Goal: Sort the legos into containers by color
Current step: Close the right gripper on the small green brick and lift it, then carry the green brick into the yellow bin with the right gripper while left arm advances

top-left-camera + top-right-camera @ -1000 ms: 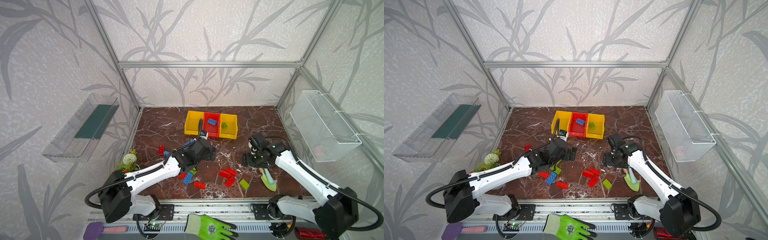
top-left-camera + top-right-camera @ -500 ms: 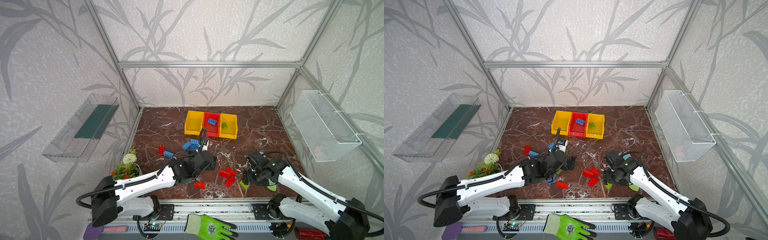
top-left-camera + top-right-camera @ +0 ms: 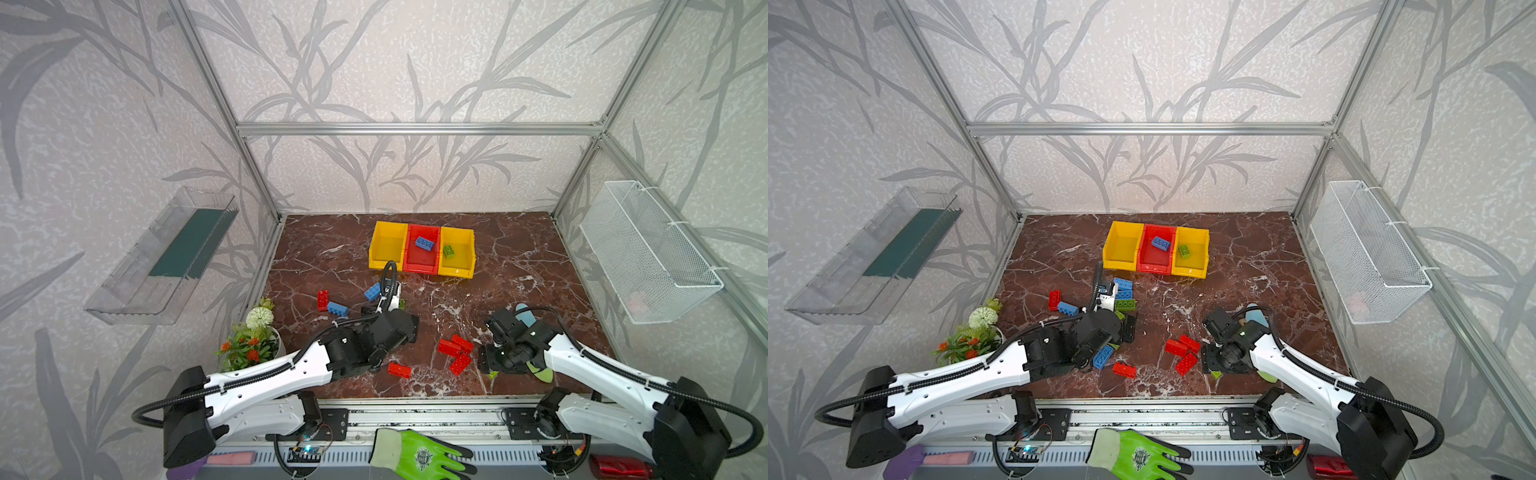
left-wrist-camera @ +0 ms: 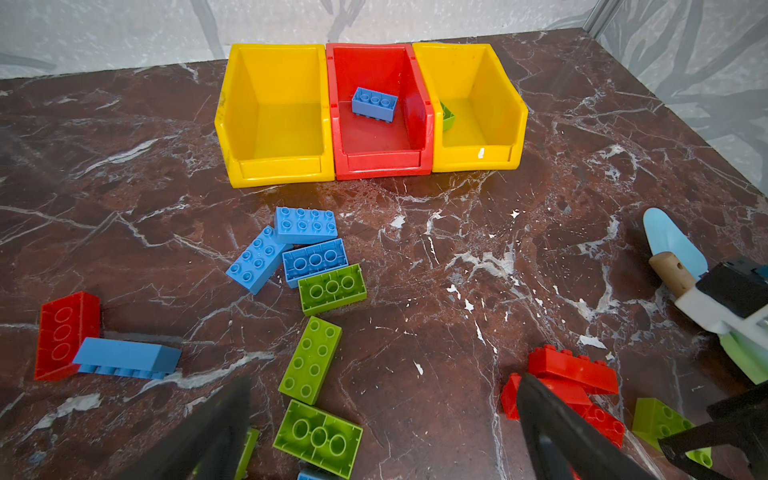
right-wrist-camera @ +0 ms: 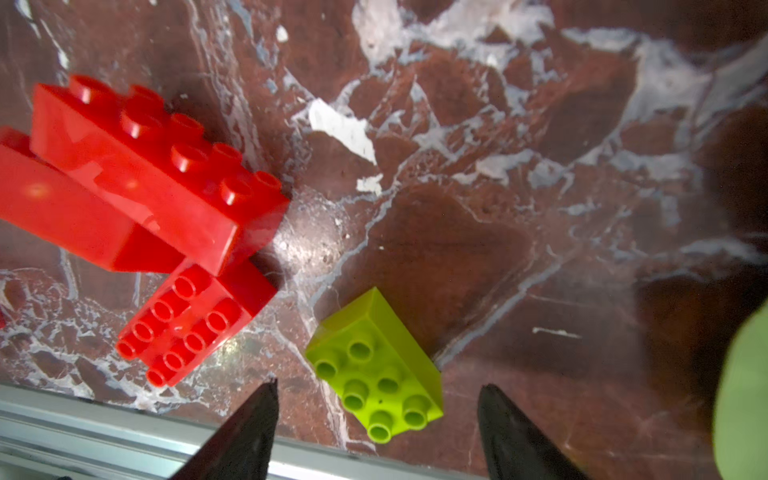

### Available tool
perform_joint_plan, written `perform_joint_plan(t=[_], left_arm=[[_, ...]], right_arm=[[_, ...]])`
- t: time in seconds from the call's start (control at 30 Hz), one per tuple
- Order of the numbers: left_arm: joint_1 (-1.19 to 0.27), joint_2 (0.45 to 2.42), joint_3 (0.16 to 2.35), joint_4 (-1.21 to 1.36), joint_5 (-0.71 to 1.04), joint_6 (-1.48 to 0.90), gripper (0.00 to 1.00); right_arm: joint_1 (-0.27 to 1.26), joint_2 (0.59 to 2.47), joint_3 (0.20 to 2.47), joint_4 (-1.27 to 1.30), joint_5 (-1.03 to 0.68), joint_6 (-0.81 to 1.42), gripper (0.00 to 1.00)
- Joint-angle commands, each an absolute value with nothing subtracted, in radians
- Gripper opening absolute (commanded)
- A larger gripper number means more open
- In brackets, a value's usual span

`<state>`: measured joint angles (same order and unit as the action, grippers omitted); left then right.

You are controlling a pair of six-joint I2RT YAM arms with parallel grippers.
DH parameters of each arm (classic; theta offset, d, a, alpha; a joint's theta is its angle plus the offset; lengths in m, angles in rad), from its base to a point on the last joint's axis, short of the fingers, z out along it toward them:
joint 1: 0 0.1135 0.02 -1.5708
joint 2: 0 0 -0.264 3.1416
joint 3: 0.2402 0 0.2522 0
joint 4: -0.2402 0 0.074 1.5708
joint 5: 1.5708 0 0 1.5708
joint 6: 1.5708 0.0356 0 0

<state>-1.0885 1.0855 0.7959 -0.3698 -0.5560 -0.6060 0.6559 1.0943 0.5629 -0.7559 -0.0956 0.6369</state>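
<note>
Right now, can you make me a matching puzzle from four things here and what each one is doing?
Things:
1. red bin
2. right yellow bin
3. right gripper
4. glove

States:
a. green brick inside
b. off the table, at the front
c. blue brick inside
d. open, astride a lime brick

Pairs: 1-c, 2-a, 3-d, 4-b

A lime green brick [image 5: 376, 365] lies studs-up on brown marble [image 5: 540, 166], within the right gripper [image 5: 378, 386], its dark jaws parted; red bricks [image 5: 158, 174] heap beside it.
</note>
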Motion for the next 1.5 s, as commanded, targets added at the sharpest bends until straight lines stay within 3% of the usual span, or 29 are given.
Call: perform_joint_plan(t=[0.0,0.37,0.87,1.17,1.3,1.47], left_arm=[[-1.091,1.078,0.792,-0.390,-0.598,-0.624,0.99],[-1.091,1.078,0.803,-0.397,-0.614,-0.608,0.99],[-1.091,1.041,0.770,-0.421,-0.650,-0.619,0.99],[-1.084,1.079,0.778,-0.419,-0.699,-0.585,0.99],[-1.023,1.118,0.800,-0.415,-0.632,-0.572,0.99],[-0.902,1.166,0.839,-0.411,-0.516,-0.532,0.99]], right_arm=[[0.663,1.106,0.548,-0.706,-0.107,0.591,0.73],[0.704,1.157,0.514,-0.637,-0.124,0.597,0.64],[0.733,1.194,0.516,-0.705,-0.045,0.696,0.34],[0.733,1.130,0.668,-0.860,0.011,0.709,0.32],[0.720,1.123,0.783,-0.861,0.060,0.672,0.32],[0.591,1.266,0.976,-0.827,-0.019,0.589,0.32]])
